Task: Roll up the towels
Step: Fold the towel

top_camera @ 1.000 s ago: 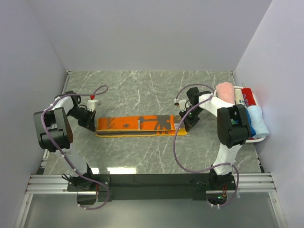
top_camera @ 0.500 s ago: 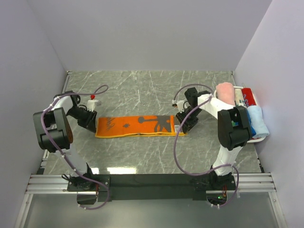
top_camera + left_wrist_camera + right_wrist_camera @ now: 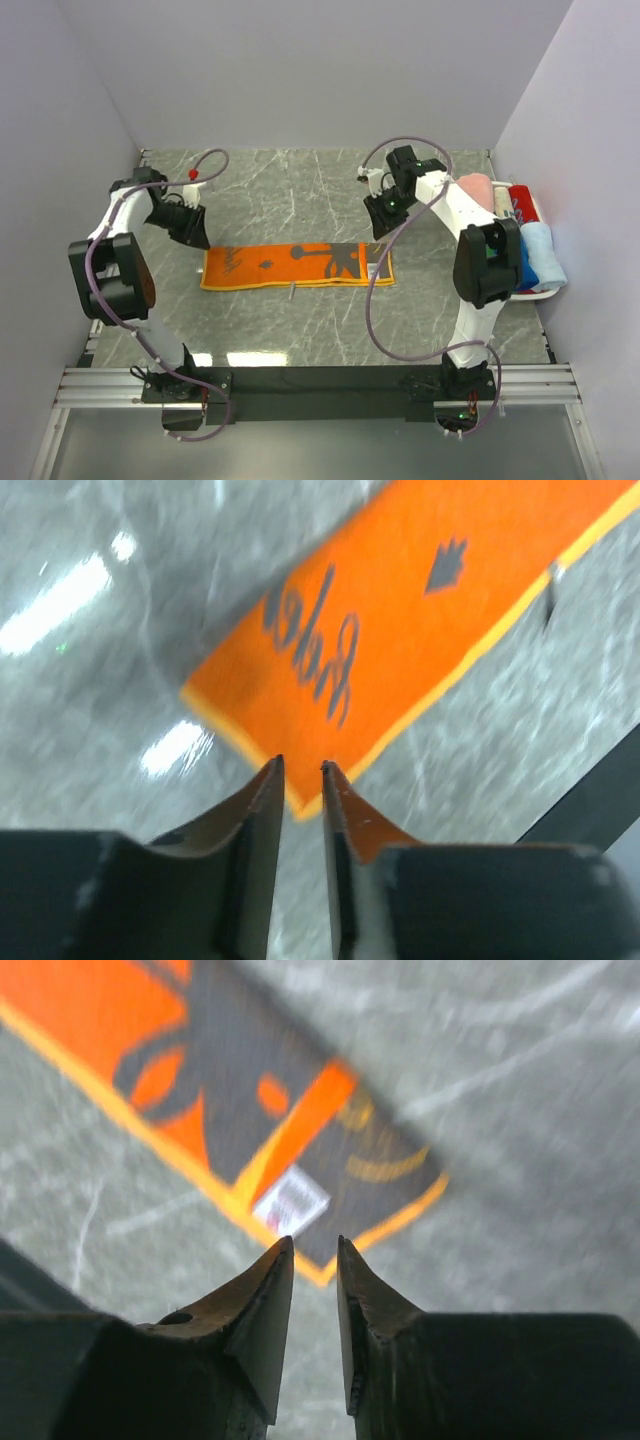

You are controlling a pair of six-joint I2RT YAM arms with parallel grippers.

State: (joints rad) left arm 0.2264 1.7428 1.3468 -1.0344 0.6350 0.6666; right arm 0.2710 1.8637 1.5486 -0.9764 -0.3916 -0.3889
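While the orange-and-grey cloth towel lies as a long strip on the marble table, left gripper and right gripper hover by its ends, fingers nearly pinched, empty; rolling from one end looks next.

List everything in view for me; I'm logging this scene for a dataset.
Flat orange-and-grey cloth towel: one, orange with grey print, mid-table.
Rolled cloth towels: at least four, pink, red, blue, pale blue, in the basket.
White oval basket: one, white, table's right edge.
Grey marble-pattern table: one, grey, under everything.
Left gripper: one, black, near towel's left end, nearly closed, empty.
Right gripper: one, black, near towel's right end, nearly closed, empty.
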